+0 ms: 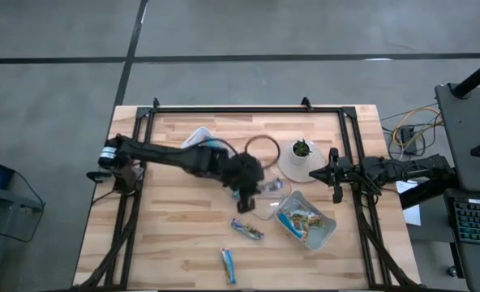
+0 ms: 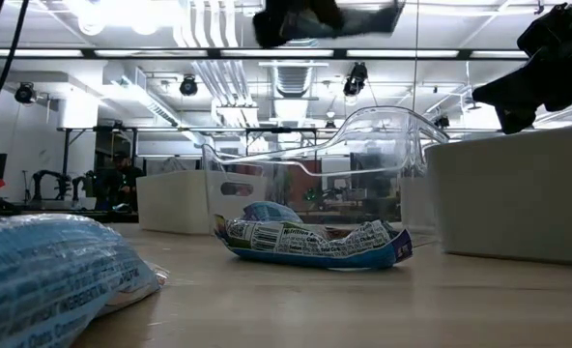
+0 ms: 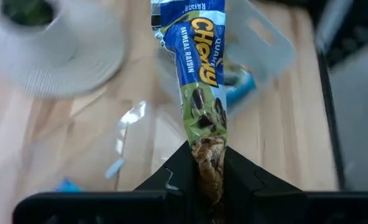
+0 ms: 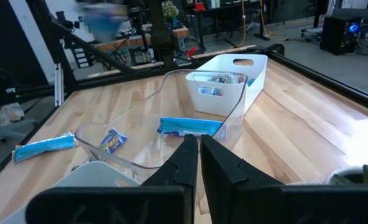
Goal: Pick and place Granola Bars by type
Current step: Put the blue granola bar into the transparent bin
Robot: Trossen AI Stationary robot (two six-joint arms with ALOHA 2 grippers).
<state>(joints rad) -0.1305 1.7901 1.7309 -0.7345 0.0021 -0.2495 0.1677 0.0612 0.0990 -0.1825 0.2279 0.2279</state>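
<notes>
Clamped in the left tool (image 3: 209,180), a blue-and-green foil-wrapped oatmeal raisin granola bar (image 3: 199,81) is held above the clear plastic tray (image 1: 268,203), presumably for sorting; the right tool (image 4: 197,158) is closed, empty.

Two arms are in the high view — the left gripper (image 1: 248,195) reached to mid-table, the right gripper (image 1: 335,174) at the right edge. Two granola bars (image 1: 247,229) lie loose on the near boards, and one oatmeal raisin bar (image 3: 202,81) is pinched in the left gripper. Trays number at least two — further bars inside them cannot be counted. One potted plant (image 1: 302,149) stands far right.
</notes>
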